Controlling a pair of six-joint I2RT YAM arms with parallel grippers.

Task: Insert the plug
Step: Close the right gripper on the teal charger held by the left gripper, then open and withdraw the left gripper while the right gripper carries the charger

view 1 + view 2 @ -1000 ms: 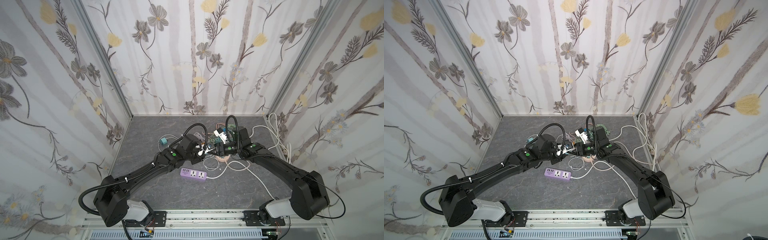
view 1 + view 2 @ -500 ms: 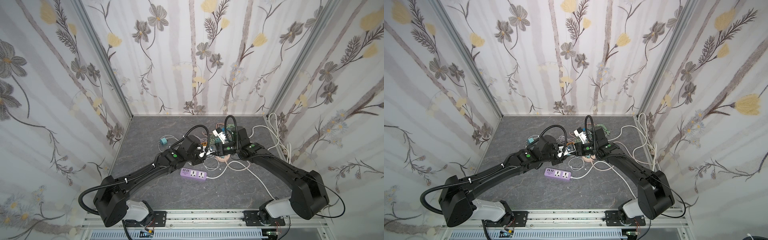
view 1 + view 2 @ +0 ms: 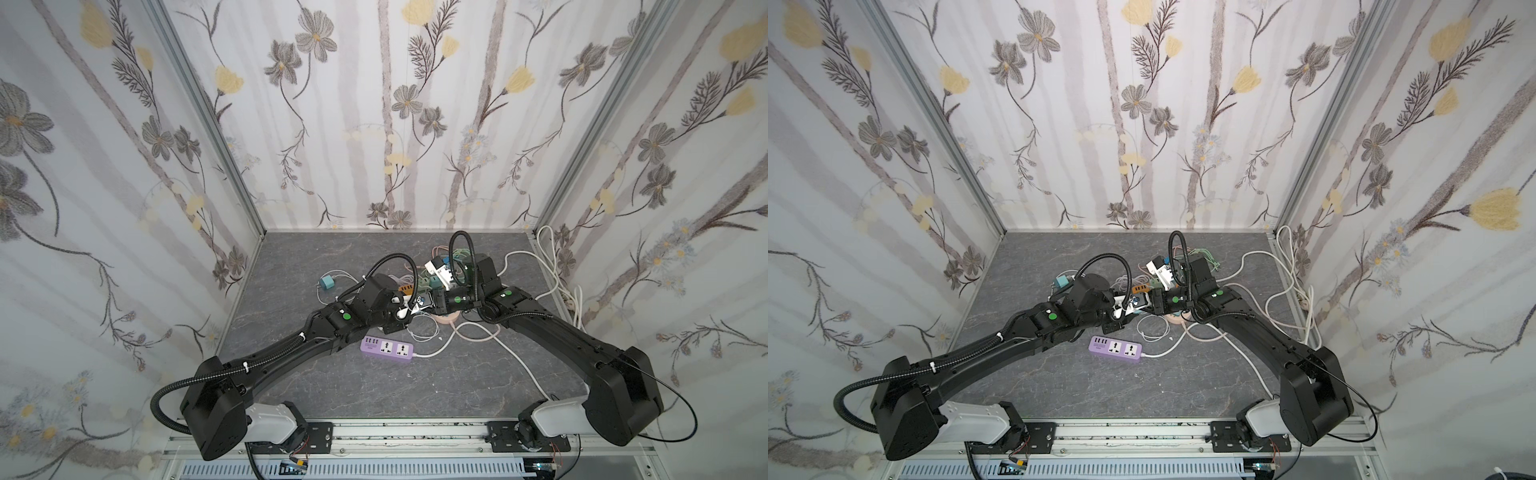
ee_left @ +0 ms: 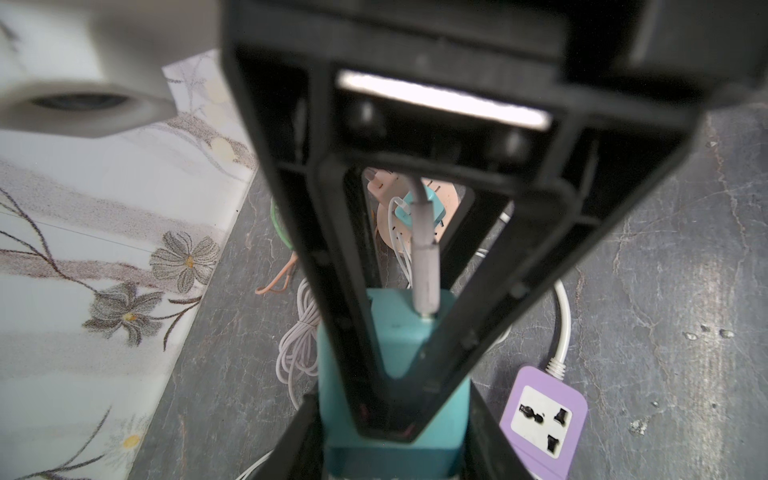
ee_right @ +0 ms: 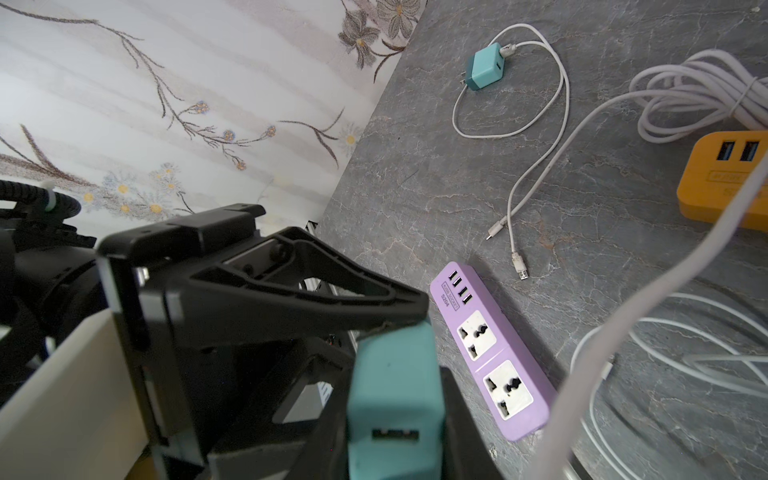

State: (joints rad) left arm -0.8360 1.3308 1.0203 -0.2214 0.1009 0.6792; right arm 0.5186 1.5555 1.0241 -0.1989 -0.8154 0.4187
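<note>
left gripper [image 3: 409,308] clamped on the teal charger [image 4: 395,332], raised near the purple power strip [image 3: 387,349]; right gripper [image 3: 432,301] beside it, grip we cannot tell. we judge the plugged cable [image 4: 424,274] may drag it askew.

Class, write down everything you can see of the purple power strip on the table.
The purple power strip is a flat lilac bar, plastic by its look, lying face up on the grey marbled table. It carries two white sockets, both empty, and four USB ports in a row at one end. A white cable leaves the other end. Nothing else visibly touches it.
</note>
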